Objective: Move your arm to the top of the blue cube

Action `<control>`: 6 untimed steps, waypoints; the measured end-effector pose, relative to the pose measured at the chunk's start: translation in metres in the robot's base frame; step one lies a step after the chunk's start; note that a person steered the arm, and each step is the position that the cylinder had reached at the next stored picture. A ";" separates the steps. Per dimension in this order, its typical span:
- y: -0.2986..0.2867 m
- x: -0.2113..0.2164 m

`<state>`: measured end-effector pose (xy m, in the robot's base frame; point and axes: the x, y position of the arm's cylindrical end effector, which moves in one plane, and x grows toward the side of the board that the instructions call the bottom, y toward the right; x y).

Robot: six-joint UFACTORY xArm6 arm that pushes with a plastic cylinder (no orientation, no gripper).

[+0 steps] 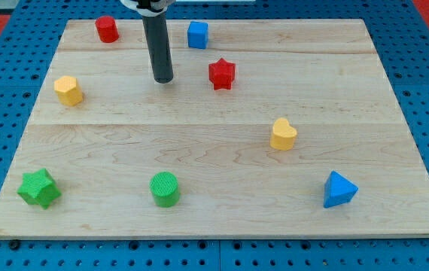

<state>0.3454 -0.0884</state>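
Observation:
The blue cube [197,35] sits near the view's top, a little left of centre, on the wooden board [214,150]. My tip [163,78] rests on the board below and to the left of the blue cube, apart from it. The dark rod rises straight up from the tip and leaves the view at the top. The red star [221,74] lies to the right of my tip, below the blue cube. My tip touches no block.
A red cylinder [107,28] stands at the top left. A yellow hexagonal block [68,89] is at the left. A yellow heart [282,134] is right of centre. A green star [39,188], a green cylinder [165,189] and a blue triangular block [339,190] line the bottom.

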 end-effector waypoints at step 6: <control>0.004 -0.051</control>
<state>0.2943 -0.0844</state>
